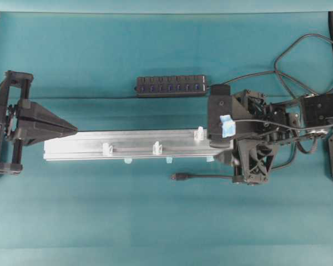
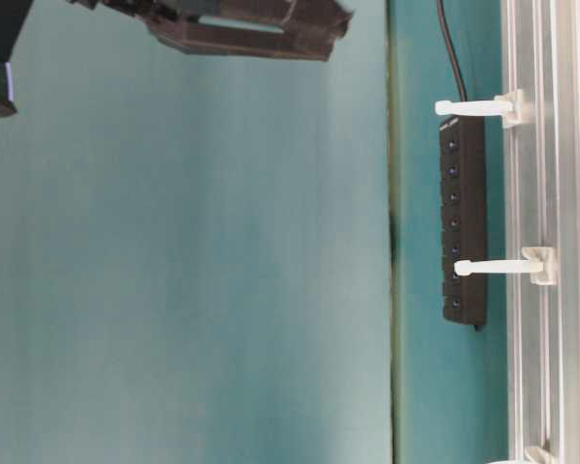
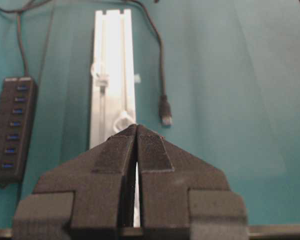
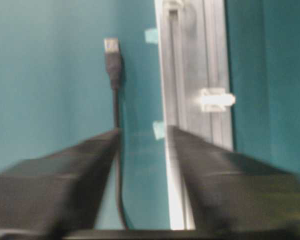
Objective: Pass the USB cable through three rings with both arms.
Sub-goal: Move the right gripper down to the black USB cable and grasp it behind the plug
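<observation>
USB cable (image 1: 208, 177) loose on the teal worktop, just beside the long near edge of the aluminium rail (image 1: 77, 148), plug (image 1: 180, 177) pointing toward the rail's left end and not yet through any of the three rings (image 1: 155, 147) standing along the rail's top. Judged as the very opening step — pickup of the cable, no threading begun. Right gripper (image 4: 142, 137) well above the cord near the rail's right end, jaws apart with a clear gap, one finger (image 4: 90, 150) overlapping the cord in the wrist view, nothing clamped; no contact yet. Next move, as a guess: centring the cord between those jaws a little behind the plug, then closing, then lining the metal tip up with the ring nearest the rail's right end. Left gripper (image 3: 136, 131) off the rail's left end, tips pressed together and empty — aimed along the rail, seemingly waiting to receive the plug. USB hub (image 1: 171, 86) beyond the rail's far edge, untouched.
</observation>
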`<control>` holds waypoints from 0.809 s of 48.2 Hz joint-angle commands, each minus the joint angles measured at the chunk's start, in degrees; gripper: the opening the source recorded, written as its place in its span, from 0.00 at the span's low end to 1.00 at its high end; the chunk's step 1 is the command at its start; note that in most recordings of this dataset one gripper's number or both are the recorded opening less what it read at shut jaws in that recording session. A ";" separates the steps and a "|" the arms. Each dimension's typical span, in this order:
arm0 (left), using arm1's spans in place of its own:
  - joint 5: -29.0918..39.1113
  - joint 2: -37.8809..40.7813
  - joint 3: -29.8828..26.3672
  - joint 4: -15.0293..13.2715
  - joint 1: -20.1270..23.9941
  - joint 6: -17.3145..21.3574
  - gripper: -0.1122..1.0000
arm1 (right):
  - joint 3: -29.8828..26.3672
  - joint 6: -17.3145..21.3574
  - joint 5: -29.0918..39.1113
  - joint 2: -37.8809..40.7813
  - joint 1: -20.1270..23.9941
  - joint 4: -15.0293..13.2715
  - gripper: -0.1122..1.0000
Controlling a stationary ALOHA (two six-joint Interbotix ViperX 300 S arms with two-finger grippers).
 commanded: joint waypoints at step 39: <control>0.97 -0.18 -1.23 0.18 2.37 -5.36 0.32 | -2.46 0.09 1.14 3.60 0.18 -0.09 0.85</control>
